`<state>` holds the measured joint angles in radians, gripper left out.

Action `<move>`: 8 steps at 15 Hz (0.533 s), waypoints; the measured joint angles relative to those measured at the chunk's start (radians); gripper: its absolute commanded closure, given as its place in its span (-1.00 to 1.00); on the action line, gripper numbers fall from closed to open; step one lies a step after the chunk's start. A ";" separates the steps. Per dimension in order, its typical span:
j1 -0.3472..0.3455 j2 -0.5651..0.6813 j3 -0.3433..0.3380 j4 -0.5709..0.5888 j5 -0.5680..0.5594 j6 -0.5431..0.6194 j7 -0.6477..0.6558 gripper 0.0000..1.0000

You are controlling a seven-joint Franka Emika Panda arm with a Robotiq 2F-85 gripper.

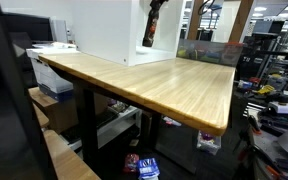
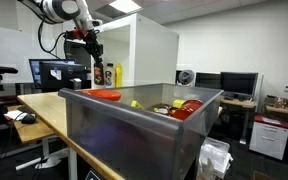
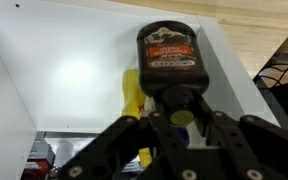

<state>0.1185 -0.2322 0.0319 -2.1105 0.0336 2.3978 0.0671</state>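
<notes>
Spanning most of an exterior view, the long wooden table (image 1: 174,85) carries a tall white open-fronted box (image 1: 104,30) at its far end, which seems to serve as a sheltered shelf, since the bottles stand inside it against its white walls. A grey plastic bin (image 2: 124,125) fills the foreground of an exterior view at the near edge of the table, well apart from the box, and holds a loose jumble of things, among them a flat red lid (image 2: 106,94); its deep walls look meant to keep such odds from rolling off. Over the box the Franka arm (image 2: 59,10) bends down from the upper corner so that the gripper (image 2: 92,50) comes at the bottles from above. The dark sauce bottle (image 3: 169,55) hangs tilted from the gripper at the mouth of the box, with a pale, dark-capped bottle between it and a yellow squeeze bottle (image 3: 132,95). In the wrist view the gripper (image 3: 180,108) straddles the dark bottle's narrow neck, its fingers (image 3: 210,112) clenched on either side of the cap, probably because the neck is the slimmest part and the only one that keeps clear of the pale neighbour
</notes>
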 measured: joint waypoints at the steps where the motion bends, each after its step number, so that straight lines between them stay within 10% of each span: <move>1: 0.000 0.013 0.002 0.009 0.000 0.001 0.006 0.83; 8: 0.000 0.066 0.011 0.038 -0.002 0.012 0.021 0.83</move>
<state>0.1180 -0.1659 0.0430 -2.0728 0.0312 2.4098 0.0881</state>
